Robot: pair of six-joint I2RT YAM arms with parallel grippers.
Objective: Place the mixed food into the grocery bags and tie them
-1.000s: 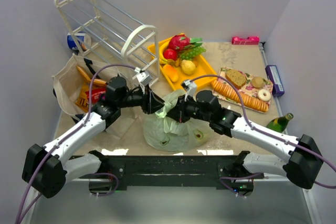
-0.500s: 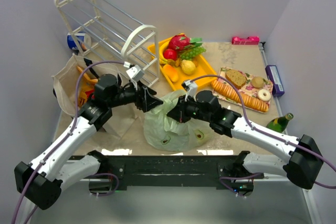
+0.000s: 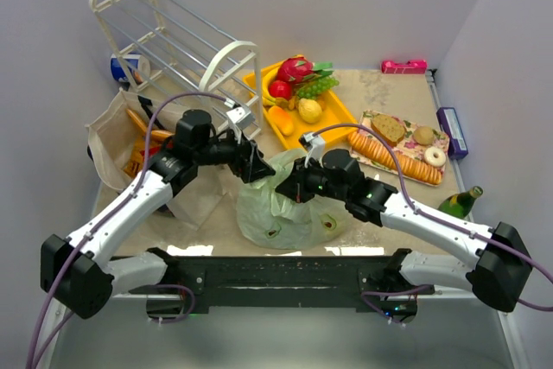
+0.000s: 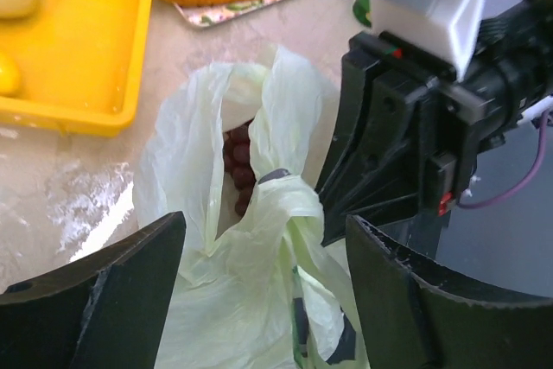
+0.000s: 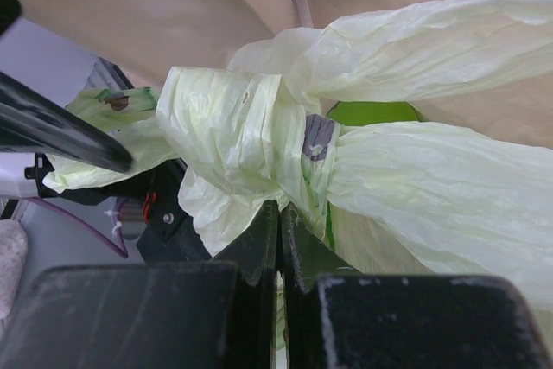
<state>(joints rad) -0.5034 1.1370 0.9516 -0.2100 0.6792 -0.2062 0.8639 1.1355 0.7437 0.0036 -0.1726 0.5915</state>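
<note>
The right gripper [image 5: 278, 213] is pinching a twisted handle [image 5: 242, 118] of the pale-green plastic bag [image 3: 281, 213], tensioning it for tying. The left gripper [image 4: 263, 229] is hovering spread wide, seemingly to catch the other loop [image 4: 283, 114].

Overhead looks down; close wrist views share the bag [image 4: 251, 300]

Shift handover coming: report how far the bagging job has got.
Done: green bag holds grapes, tote holds packets. In hand: right gripper pinches the bag's knotted handles, left gripper open beside. Left: knot looks loose, tote untied, fruit on yellow tray.
</note>
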